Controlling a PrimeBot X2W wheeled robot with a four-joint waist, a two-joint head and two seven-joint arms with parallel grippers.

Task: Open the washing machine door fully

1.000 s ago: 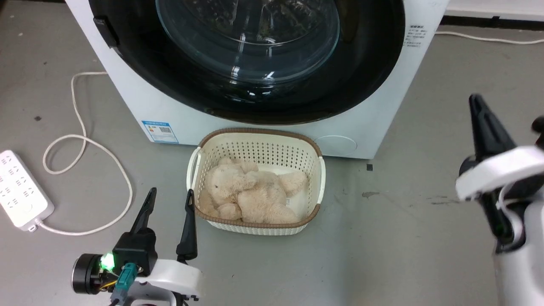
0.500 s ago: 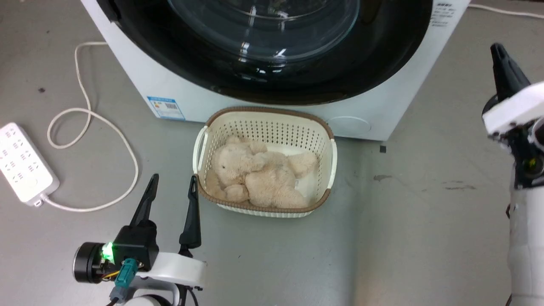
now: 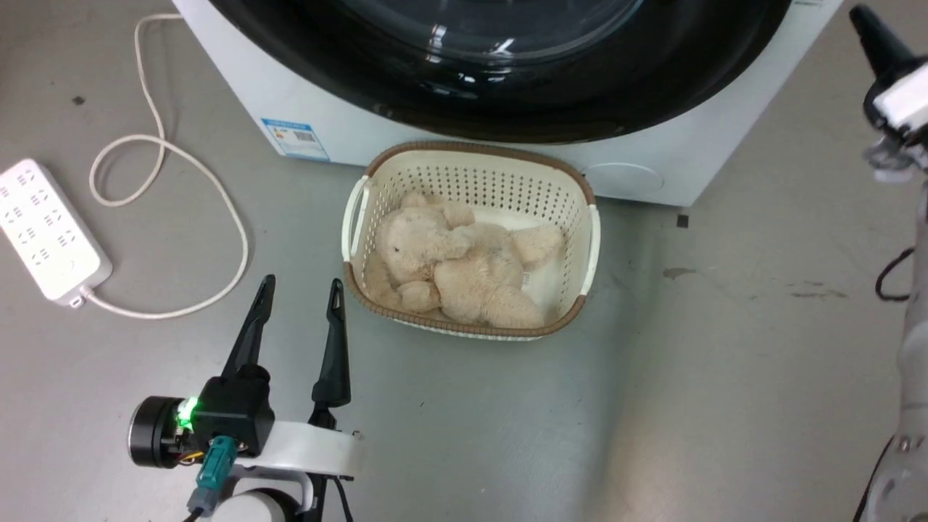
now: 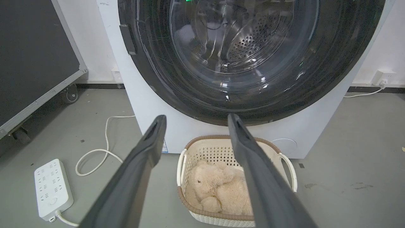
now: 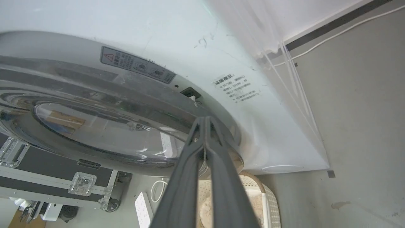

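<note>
Opening the washing machine door (image 4: 218, 106) requires a pull at its rim, not at the glass. The door stands ajar from the white cabinet front (image 3: 290, 101), above a basket (image 3: 471, 148) that holds a plush toy (image 3: 457, 268) on the floor (image 3: 689, 399). The latch is released.

Handling, as judged:
- The door is rigid and hinged and probably fairly heavy, so it should swing as one piece on a fixed arc
- The glossy black ring is likely slippery, so a hook behind the edge should hold better than a pinch
- The bulging centre window should be kept free of contact

Gripper state:
- The left gripper (image 3: 303, 283) hangs low beside the basket with its fingers spread wide and nothing between them
- The right gripper (image 5: 205, 119) has its fingers pressed together, empty, with the tips close to the door's right edge near a small dark slot (image 5: 190, 92)

A dark tab (image 4: 128, 39) sits on the opposite rim. It cannot be told which of the two marks the hinge. The pull point is best taken at the rim farthest from the hinge
</note>
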